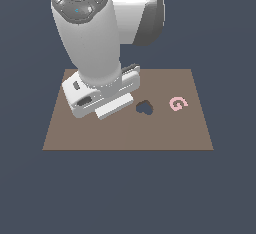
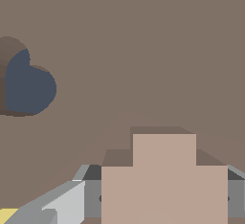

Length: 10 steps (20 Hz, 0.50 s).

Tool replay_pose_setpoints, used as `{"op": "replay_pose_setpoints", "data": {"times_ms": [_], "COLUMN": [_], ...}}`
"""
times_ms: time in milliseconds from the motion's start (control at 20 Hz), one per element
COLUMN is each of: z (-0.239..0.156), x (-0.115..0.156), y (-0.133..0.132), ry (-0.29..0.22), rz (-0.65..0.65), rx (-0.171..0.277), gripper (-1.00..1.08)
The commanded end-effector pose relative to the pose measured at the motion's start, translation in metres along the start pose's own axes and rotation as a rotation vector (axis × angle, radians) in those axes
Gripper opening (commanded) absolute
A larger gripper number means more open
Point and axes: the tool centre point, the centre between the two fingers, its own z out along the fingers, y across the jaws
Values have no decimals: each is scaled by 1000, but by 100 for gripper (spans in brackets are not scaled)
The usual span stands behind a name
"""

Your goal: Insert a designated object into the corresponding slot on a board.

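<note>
— Between the fingers [image 2: 92, 196] of the tool [image 2: 164, 196], in the wrist view: the tan cross [image 2: 164, 180]. Clamped?

— Looks clamped, yes: closed on the tan cross from both sides, grey fingers flush against its two side arms, no gap to see

— And the slot?

— Not to be seen in either view. Most likely hidden straight beneath the piece or under the arm [image 1: 95, 43], over the part of the board [image 1: 125, 133] toward the exterior view's left. Only a guess

— So no telling which way to shift?

— None from here. Only the heart cutout [image 1: 145, 108] open to view, just beside the tool toward the exterior view's right, with the pink G [image 1: 177, 103] beyond it. Wrong shape anyway

— Look of the piece?

— Flat, pale, a shade lighter than the board. Square-ended arms: one pointing away from the wrist camera, two crosswise in the grip, the fourth out of frame. How high over the board, touching or not, cannot tell

— What counts for the next move?

— Arms of the cross squared to the arms of the slot before going down; likely jams on the rim otherwise
</note>
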Motion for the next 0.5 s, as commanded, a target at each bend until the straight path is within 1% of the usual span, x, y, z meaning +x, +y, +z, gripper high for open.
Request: {"op": "replay_pose_setpoints", "data": {"times_ms": [0, 200, 450], "z": [-1, -1, -2], "x": [-7, -15, -23], "y": [3, 8, 14], "ry": [0, 0, 0], "rz": [-93, -219, -344], "rx": [-1, -1, -1], "gripper": [-100, -100, -100]}}
